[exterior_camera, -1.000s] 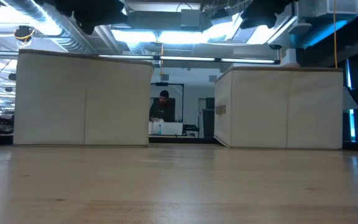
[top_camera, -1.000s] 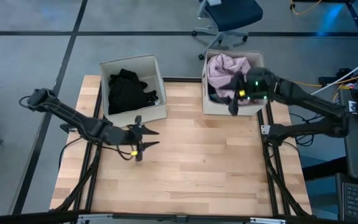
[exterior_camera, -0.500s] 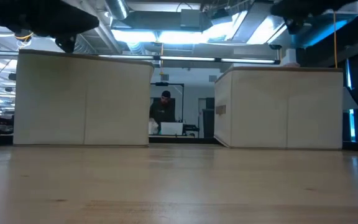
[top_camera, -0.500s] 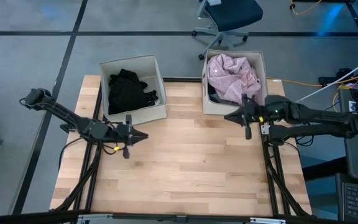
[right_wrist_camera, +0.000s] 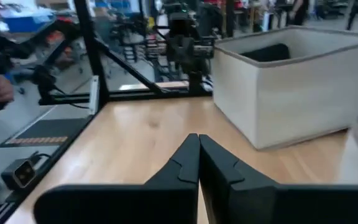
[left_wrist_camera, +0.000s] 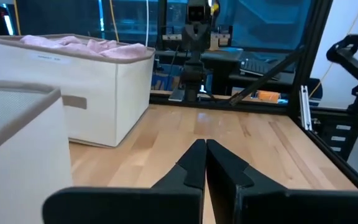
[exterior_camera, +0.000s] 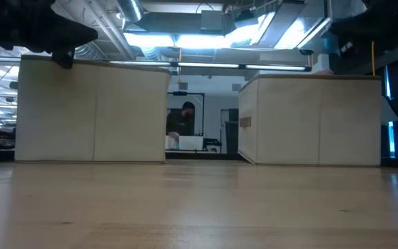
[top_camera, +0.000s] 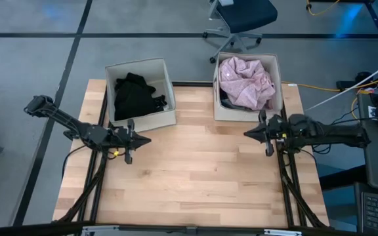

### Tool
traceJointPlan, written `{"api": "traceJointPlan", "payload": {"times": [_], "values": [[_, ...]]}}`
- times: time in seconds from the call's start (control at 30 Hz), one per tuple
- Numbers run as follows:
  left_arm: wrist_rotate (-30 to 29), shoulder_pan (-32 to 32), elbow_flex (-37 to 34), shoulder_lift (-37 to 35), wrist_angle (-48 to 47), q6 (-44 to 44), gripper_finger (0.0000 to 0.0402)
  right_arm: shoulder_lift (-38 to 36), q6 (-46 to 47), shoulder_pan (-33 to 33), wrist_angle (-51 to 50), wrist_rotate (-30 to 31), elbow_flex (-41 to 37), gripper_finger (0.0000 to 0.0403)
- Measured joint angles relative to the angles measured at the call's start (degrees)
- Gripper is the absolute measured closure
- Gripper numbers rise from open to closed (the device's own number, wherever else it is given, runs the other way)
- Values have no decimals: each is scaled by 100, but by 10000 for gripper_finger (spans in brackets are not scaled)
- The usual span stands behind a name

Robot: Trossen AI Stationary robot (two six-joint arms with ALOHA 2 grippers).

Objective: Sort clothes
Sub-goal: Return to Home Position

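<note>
Overhead view of a pale wooden surface point(top_camera: 202, 170) with two beige fabric boxes standing at its far edge, in the upper middle of the frame. The left box point(top_camera: 146, 120) holds a heap of black clothes point(top_camera: 136, 97). The right box point(top_camera: 241, 115) holds a crumpled pale pink garment point(top_camera: 245, 82) that rises to its rim. Dark pieces sit in one box and a light one over a dark one in the other. No garment lies loose on the wood, so the sorting looks finished.

Both dark arms are held well above the table at the side edges, with their tips pointing inward at each other across bare wood. The left fingers point(top_camera: 143, 139), at centre left, are pressed together and hold nothing. The right fingers point(top_camera: 251, 133), at centre right, are likewise closed and empty. Each sits just in front of its nearer box without touching it. The pose reads as a rest position, not a reach.

Around the surface are grey floor, black frame rails and an office chair point(top_camera: 241, 19) at top centre. From table height, a person point(exterior_camera: 183, 121) shows far off between the two boxes, under bright ceiling lights.
</note>
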Motion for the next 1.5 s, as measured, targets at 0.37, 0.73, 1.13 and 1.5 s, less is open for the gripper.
{"api": "traceJointPlan", "payload": {"times": [0.37,0.73,1.13,1.5], "values": [[-19,0,-412,-542,8,-38,400,-840,71,-3,548,-49,-1087,395],[-175,0,-780,-1346,-343,-132,399,-1117,89,-7,969,108,-1711,399],[-625,0,-780,-2293,-1320,260,399,-1110,269,-3,907,106,-1849,399],[27,36,-782,-3144,-1585,317,399,-1108,286,-7,798,-92,-1857,400]]}}
